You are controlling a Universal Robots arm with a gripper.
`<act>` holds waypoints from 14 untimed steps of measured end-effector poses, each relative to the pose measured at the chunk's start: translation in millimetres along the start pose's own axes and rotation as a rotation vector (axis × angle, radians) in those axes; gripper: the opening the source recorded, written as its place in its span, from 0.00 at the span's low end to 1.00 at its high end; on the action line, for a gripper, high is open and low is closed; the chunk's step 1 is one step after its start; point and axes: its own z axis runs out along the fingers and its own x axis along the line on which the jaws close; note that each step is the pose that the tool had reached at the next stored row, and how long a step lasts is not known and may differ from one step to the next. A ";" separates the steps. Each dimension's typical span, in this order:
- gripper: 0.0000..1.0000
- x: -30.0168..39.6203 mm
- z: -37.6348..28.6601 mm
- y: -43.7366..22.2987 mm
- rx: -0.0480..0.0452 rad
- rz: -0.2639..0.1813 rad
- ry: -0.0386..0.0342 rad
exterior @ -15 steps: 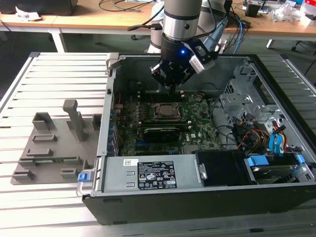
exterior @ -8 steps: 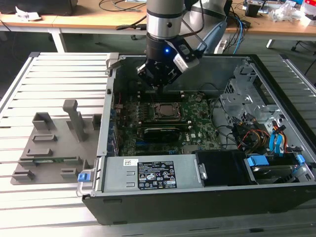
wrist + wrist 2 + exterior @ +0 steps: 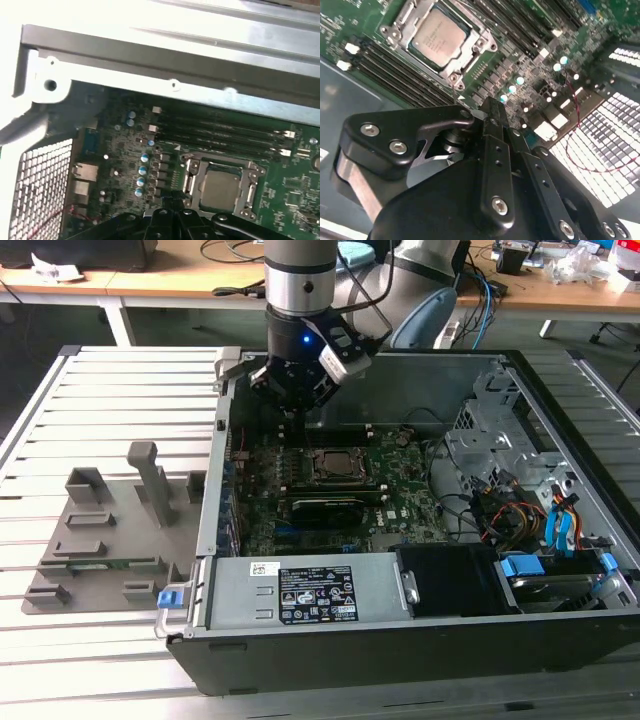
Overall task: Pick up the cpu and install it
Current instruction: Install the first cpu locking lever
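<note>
The cpu (image 3: 330, 464) lies flat in the silver socket frame (image 3: 352, 477) on the green motherboard, its pale silver top facing up. In both wrist views the cpu (image 3: 438, 37) (image 3: 220, 187) sits squarely inside the metal frame. My gripper (image 3: 293, 408) hangs above the board near the case's back wall, towards the exterior view's left of the socket and apart from the chip. Its black fingers (image 3: 490, 112) meet at the tip, shut with nothing between them; the gripper (image 3: 167, 214) sits at the picture's edge in the first wrist view.
The open computer case (image 3: 400, 590) lies on a slatted metal table. Inside are memory slots (image 3: 220, 127), cables and a drive cage (image 3: 500, 430) at the exterior view's right. A grey plastic fixture tray (image 3: 100, 540) rests at the exterior view's left of the case.
</note>
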 end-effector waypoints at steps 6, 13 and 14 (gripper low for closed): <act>0.11 2.6 5.4 1.0 -0.0020 0.073 0.0034; 0.11 4.4 7.1 11.3 -0.0209 0.080 0.0013; 0.11 3.8 7.6 14.6 -0.0215 0.080 0.0012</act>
